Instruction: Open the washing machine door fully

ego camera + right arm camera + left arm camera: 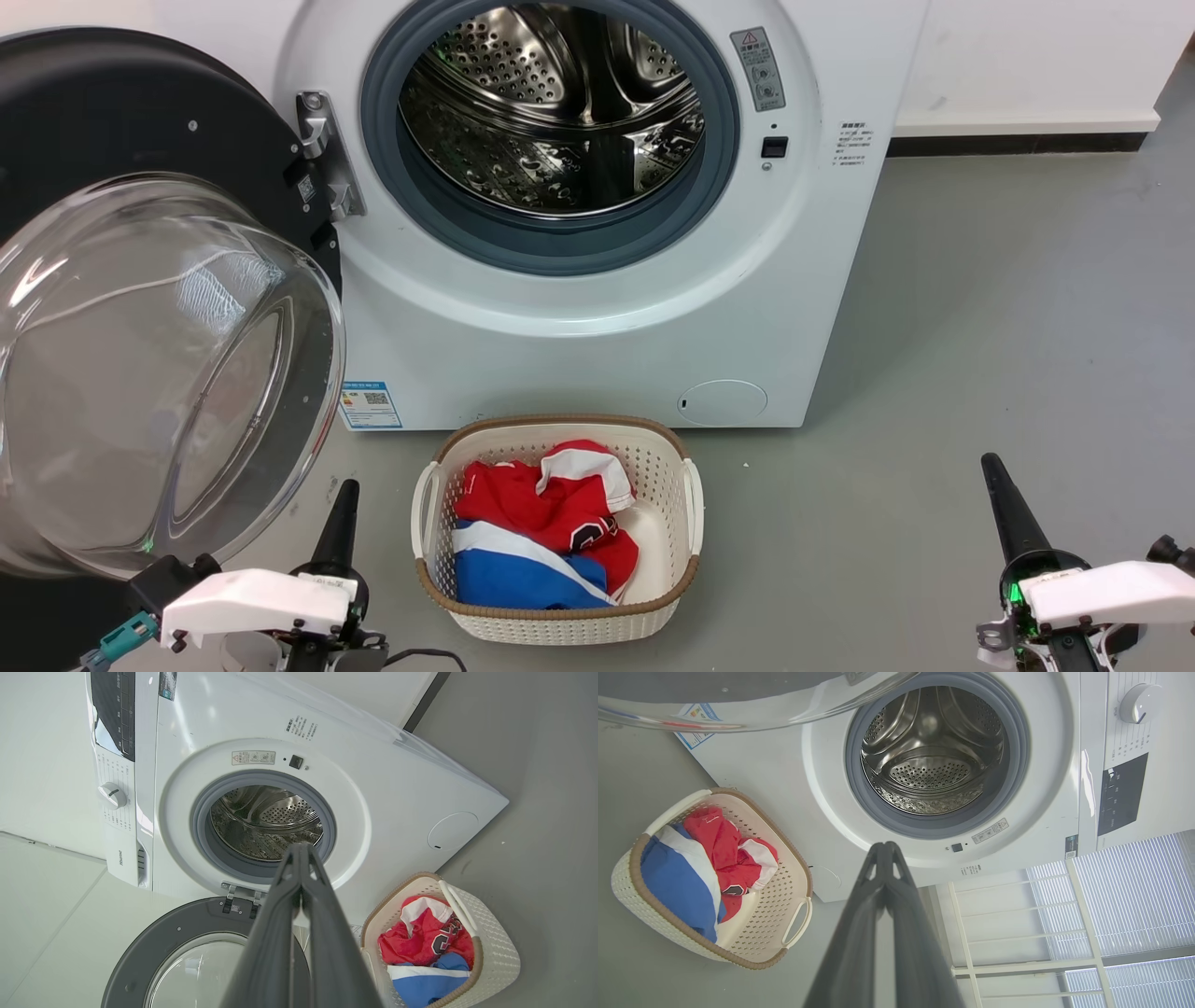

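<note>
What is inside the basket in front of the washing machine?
Crumpled red, white and blue clothes lie in the basket. Anything beneath them is hidden.

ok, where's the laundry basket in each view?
Head view: laundry basket bottom centre, in front of the washing machine.
Left wrist view: laundry basket lower left.
Right wrist view: laundry basket lower right.
Shared landmark: the steel drum.

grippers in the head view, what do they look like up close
The left gripper and right gripper each have two long, dark, tapering fingers rising from a white moulded shell. A teal connector sits beside the left shell; a green light glows at the right one's base.
</note>
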